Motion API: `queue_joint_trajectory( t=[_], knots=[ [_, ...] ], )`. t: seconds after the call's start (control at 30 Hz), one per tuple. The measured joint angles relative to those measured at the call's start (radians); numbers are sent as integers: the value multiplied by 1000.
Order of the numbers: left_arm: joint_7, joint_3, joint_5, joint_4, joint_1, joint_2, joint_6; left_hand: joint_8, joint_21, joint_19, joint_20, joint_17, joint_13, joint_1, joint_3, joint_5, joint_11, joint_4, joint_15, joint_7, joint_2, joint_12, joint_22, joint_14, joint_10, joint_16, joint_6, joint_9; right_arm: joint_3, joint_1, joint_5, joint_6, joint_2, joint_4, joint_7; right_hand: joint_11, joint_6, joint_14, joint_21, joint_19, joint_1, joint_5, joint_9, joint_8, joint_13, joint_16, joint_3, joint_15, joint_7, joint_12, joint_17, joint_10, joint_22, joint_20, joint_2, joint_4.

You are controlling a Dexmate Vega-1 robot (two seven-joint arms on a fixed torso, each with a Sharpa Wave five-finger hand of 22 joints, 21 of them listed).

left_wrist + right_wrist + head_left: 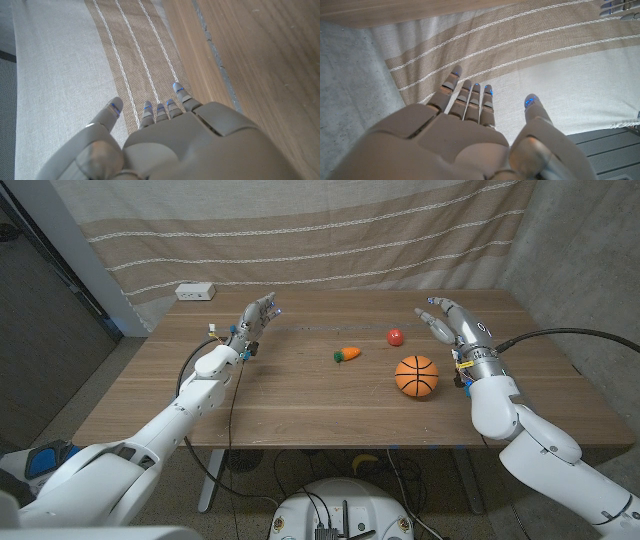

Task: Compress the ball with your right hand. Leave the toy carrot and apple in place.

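Fingers (470,100) apart against cloth; ball (417,376), seemingly untouched, in head view.

Worktop (300,395): matt wood w/ grain. Curtain (300,230): coarse woven cloth. Ball (417,376): matt, rubbery-looking. Both hands (452,323) (255,318): smooth grey plastic.

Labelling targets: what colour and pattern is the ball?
Orange with black seam lines, like a basketball; clearest in the head view.

Overhead head view; wrist views curtainward
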Motion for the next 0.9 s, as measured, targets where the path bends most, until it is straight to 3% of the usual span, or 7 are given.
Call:
queue_joint_trajectory(
  t=[0.57,0.9],
  knots=[
    [-14,0,-4,5,-3,1,-5,0,-4,0,0,0,0,-5,4,0,-3,-4,0,6,-5,0,0,0,3,0,6,0,-71,32,-26,-180,-30,-54,34,-4,-5,0,-7,-11,7,8,0,0,0,0,1,0,-5,0,0,-4,0,11,-7,-7],
    [-18,-2,-6,-9,7,8,-5,0,-4,0,0,0,0,-5,4,0,-3,-4,0,6,-5,0,0,0,3,0,5,0,-101,41,-15,-256,-47,-81,41,-9,-34,0,-7,-11,22,8,0,-4,0,0,-2,0,-26,-6,0,-9,0,11,-22,-10]
  ],
)
